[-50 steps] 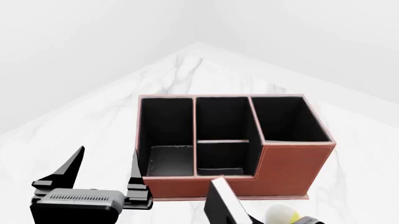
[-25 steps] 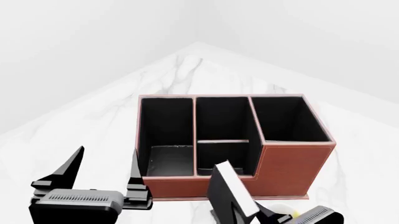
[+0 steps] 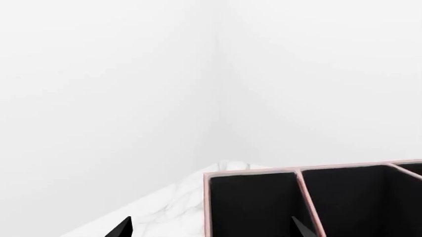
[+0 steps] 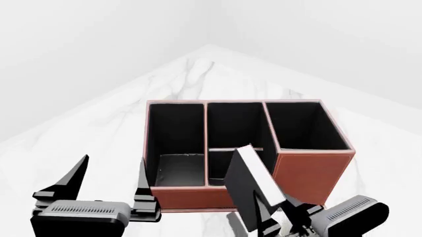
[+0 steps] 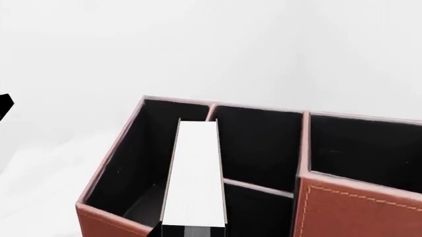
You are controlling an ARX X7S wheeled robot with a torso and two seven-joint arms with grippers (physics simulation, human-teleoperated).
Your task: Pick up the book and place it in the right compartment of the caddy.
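Book gripped before caddy, compartments bare

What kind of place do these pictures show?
Probably a simulated tabletop test scene, not a real room: a white marble-patterned table between plain white walls, bearing a leather-like desk caddy, with a book held over it.

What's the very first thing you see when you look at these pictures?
The big reddish-brown caddy with black insides sits in the middle of the white marble table. Right in front of it, the right gripper holds up the black book, tilted, its white pages showing. The left gripper waits open near the caddy's low end.
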